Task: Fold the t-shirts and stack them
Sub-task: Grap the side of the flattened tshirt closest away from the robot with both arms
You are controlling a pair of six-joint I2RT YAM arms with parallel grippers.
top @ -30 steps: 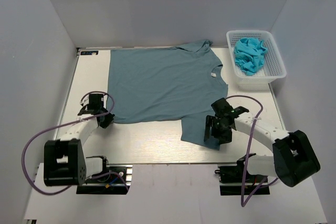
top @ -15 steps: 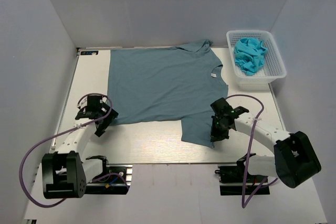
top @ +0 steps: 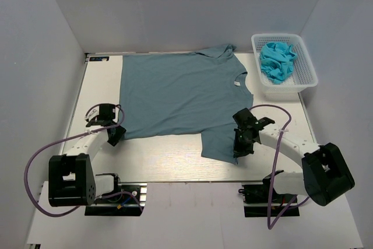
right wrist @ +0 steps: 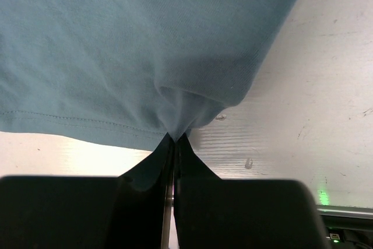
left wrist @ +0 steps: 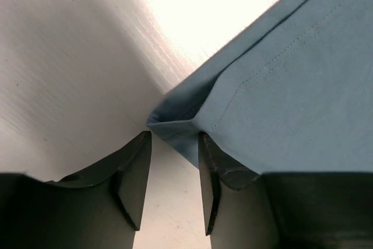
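A slate-blue t-shirt (top: 180, 94) lies flat on the table, neck to the right, with a small white label (top: 237, 84) at the collar. Its near sleeve hangs toward the front edge. My right gripper (top: 238, 147) is shut on that sleeve's edge; in the right wrist view the cloth (right wrist: 145, 45) puckers into the closed fingertips of the gripper (right wrist: 175, 137). My left gripper (top: 116, 135) sits at the shirt's near-left hem corner. In the left wrist view it (left wrist: 173, 138) is open, with the folded corner (left wrist: 291, 97) at the fingertips and lying behind the right finger (left wrist: 213, 167).
A white mesh basket (top: 303, 80) stands at the back right of the table and holds a crumpled bright-blue cloth (top: 277, 62). Grey walls close in the table on three sides. Purple cables loop from both arms.
The right gripper closed on the sleeve edge. The left gripper opened wide at the hem corner, then narrowed partway, shifting slightly.
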